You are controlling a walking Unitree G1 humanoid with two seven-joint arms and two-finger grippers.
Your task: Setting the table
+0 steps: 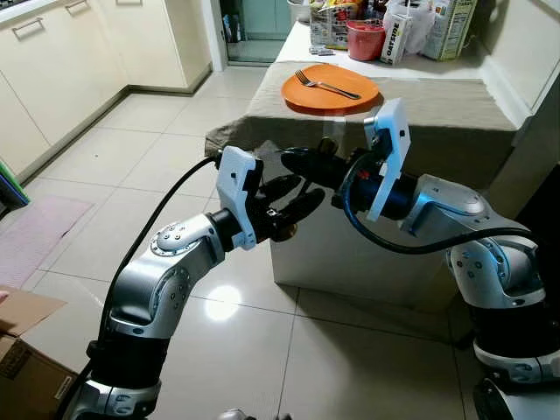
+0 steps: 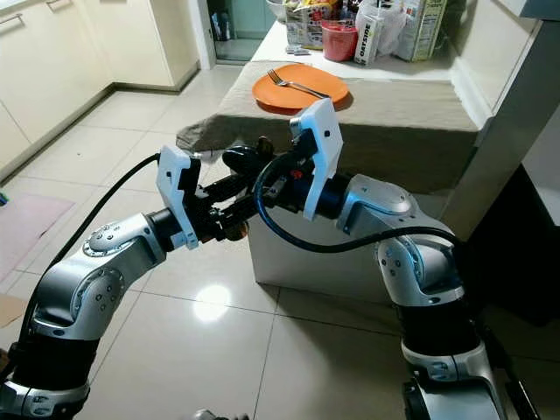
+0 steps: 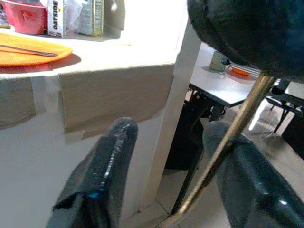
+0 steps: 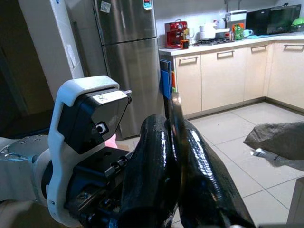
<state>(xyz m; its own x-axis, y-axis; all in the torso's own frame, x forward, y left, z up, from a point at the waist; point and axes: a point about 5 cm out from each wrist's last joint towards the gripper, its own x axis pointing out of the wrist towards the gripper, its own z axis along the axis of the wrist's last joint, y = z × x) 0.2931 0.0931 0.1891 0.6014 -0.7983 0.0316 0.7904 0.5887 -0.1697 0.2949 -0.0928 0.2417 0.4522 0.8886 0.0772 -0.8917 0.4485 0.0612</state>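
Observation:
An orange plate [image 1: 330, 87] with a fork [image 1: 325, 85] on it lies on the cloth-covered table [image 1: 455, 109]. In front of the table's near edge my two grippers meet in the air. My right gripper [image 1: 293, 162] is shut on a thin gold-coloured utensil [image 3: 237, 123], which stands nearly upright. Its upper end [image 1: 325, 143] pokes out above the fingers. My left gripper [image 1: 293, 201] is open just below. The utensil's lower part runs between its fingers, close against one finger [image 3: 247, 166]. In the right wrist view the utensil's edge [image 4: 173, 107] shows between the closed fingers.
A red tub [image 1: 365, 39], cartons and bags crowd the table's far end. Cream cabinets [image 1: 61, 61] line the left side of the tiled floor. A cardboard box [image 1: 26, 350] sits at my lower left, and dark furniture [image 1: 538, 227] stands on the right.

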